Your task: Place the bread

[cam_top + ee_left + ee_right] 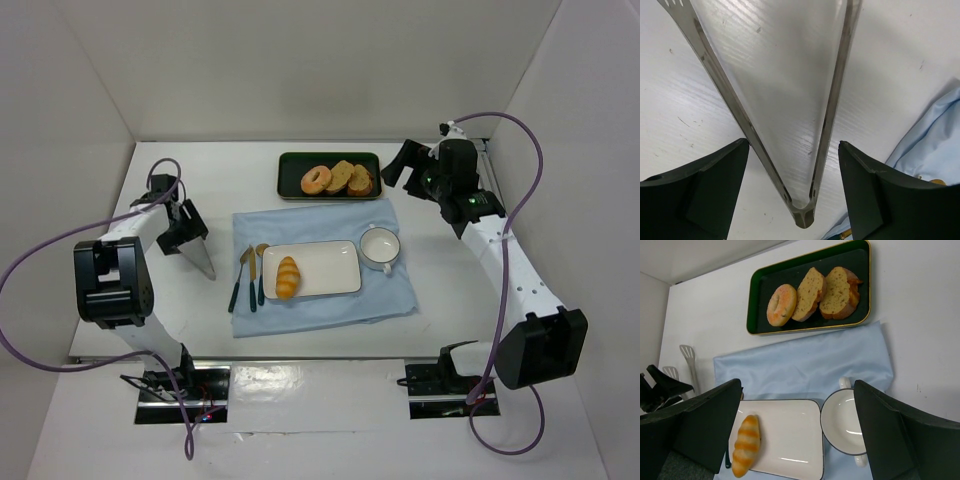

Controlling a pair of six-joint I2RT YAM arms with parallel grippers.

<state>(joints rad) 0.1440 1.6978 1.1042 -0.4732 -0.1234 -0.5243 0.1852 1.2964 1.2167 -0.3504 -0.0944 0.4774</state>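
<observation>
The tongs [802, 216] are cut off at their tips. The bread [288, 277] lies on the plate's [332, 264] left end, its long axis across the plate's width. Left of the plate, the left tool [792, 145] stands apart astride the tongs; the right tool [797, 385] is apart and empty.

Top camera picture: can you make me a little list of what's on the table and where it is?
bread: lying on the left end of the white plate
white plate: on the blue cloth
cutlery: on the cloth, left of the plate
cup: empty, right of the plate
green tray: behind the cloth, holding a bagel and two toast slices
tongs: on the table, left of the cloth
left hand: open, fingers either side of the tongs
right hand: open, holding nothing
</observation>
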